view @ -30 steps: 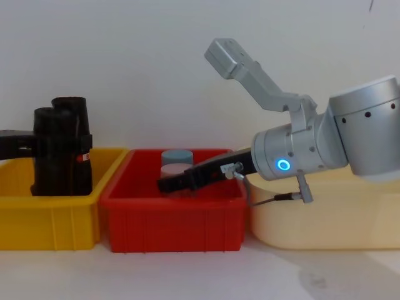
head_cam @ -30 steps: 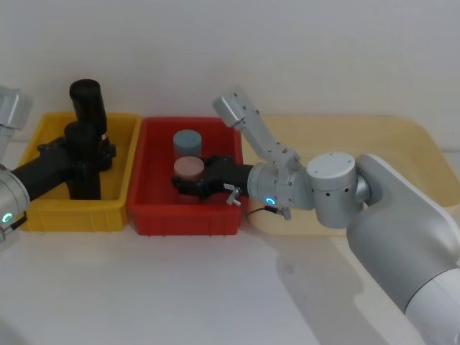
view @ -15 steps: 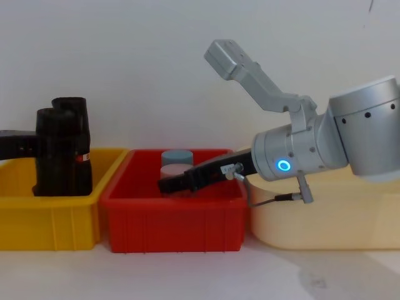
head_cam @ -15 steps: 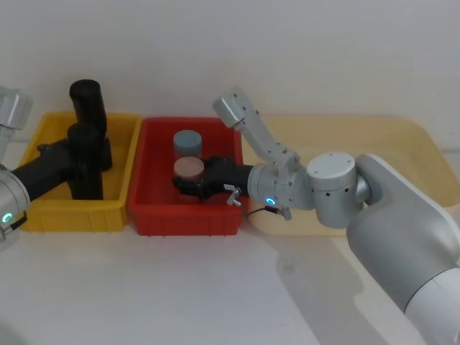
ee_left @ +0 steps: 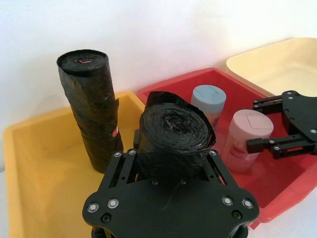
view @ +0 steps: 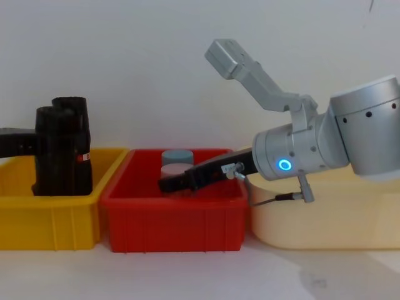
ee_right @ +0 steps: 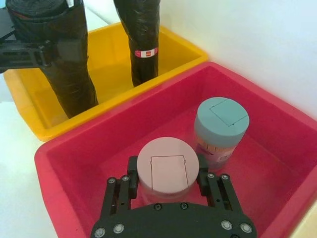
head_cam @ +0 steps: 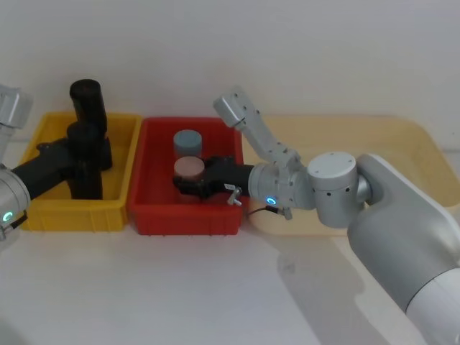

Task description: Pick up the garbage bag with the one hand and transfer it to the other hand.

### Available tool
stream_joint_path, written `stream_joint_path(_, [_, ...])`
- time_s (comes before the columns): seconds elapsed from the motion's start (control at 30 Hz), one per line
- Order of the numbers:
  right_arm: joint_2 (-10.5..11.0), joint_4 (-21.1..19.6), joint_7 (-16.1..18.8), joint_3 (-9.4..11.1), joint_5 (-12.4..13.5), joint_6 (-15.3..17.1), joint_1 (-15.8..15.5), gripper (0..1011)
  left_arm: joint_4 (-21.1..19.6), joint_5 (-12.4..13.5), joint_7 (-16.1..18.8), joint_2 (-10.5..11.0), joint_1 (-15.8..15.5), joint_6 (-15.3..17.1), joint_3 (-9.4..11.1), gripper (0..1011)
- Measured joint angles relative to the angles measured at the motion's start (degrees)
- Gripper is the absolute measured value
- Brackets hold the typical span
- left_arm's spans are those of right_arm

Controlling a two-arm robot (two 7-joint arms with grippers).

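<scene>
The garbage bag, a slim roll of crinkled black plastic, stands upright in the yellow bin. My left gripper, the one with the green-teal ring, is shut around the bag's upper part; the fingers press it from both sides. My right gripper, with the blue ring, reaches low into the red bin. Its fingers hug a pink-lidded jar on both sides.
A second black roll with a red-and-white tag stands behind the held one in the yellow bin. A blue-grey-lidded jar sits behind the pink one. A cream tray lies to the right of the red bin.
The held bag and the left gripper have shifted very slightly; the right arm has stayed in place.
</scene>
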Motion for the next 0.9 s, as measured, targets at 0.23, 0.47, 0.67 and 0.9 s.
stream_joint_path(0.23, [0.9, -3.4, 0.3, 1.5, 1.1, -0.8, -1.1, 664, -2.5, -0.1, 1.4, 0.1, 0.0, 0.6, -0.4, 429])
stream_joint_path(0.47, [2.6, -9.2, 0.0, 3.7, 2.7, -1.7, -2.5, 664, -5.3, -0.2, 2.3, 0.0, -1.7, 1.1, -0.5, 429])
stream_joint_path(0.67, [5.0, -15.6, -1.4, 6.1, 3.7, -2.0, -4.0, 664, -5.8, -0.2, 1.8, -1.0, -5.0, 1.1, 0.6, 429])
stream_joint_path(0.9, [7.9, -21.9, -4.1, 8.6, 4.0, -1.7, -5.9, 664, -2.7, -1.0, -0.7, -3.4, -9.5, 0.6, 2.6, 429])
